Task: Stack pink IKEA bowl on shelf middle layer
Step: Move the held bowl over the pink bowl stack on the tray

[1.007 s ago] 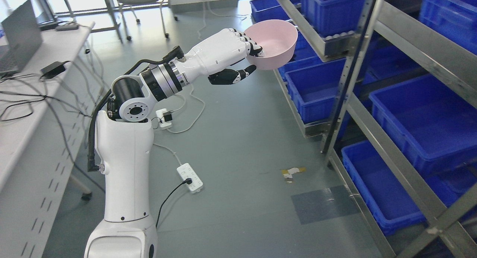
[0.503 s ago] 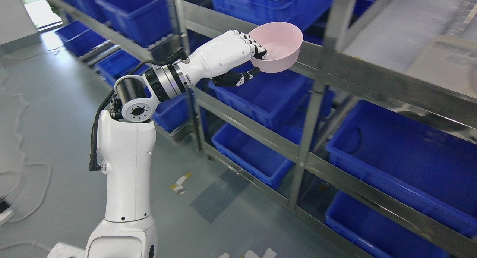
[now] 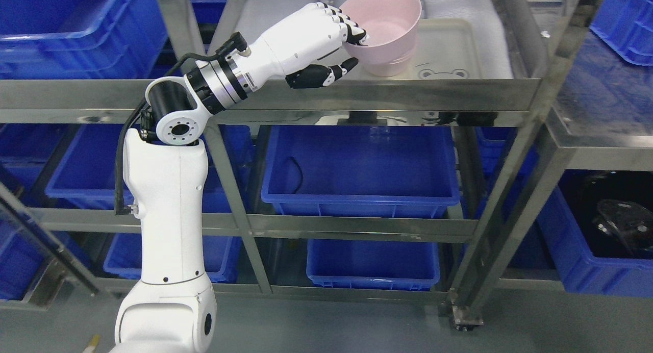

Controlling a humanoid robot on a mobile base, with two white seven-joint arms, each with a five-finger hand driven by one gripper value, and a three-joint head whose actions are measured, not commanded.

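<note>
- Left hand [image 3: 326, 42]: reaches up from the lower left of the picture toward the steel shelf. Its fingers [image 3: 352, 29] hook over the near-left rim of the pink bowl [image 3: 385, 29], and the thumb [image 3: 321, 75] lies below and outside the wall, so the hand is clamped on the bowl.
- Pink bowl: held upright, mouth up, over the shelf [image 3: 387, 93] level that carries a pale tray [image 3: 454, 57]. It lies directly ahead of the fingertips, on the far side of the hand from the wrist.
- Second bowl [image 3: 390, 67]: a like-coloured base shows just beneath the held bowl, standing on the tray near its front-left part. The held bowl appears nested in it or just above it; whether it is fully seated cannot be told.
- Governing relation: the two bowls look nearly coaxial, so what remains is judged to be a short straight drop and then a release.
- Risk: the fingers inside the rim could drag the bowl when they withdraw.
- Surroundings: blue bins [image 3: 359, 169] fill the levels below.
- Right hand: not in view.
</note>
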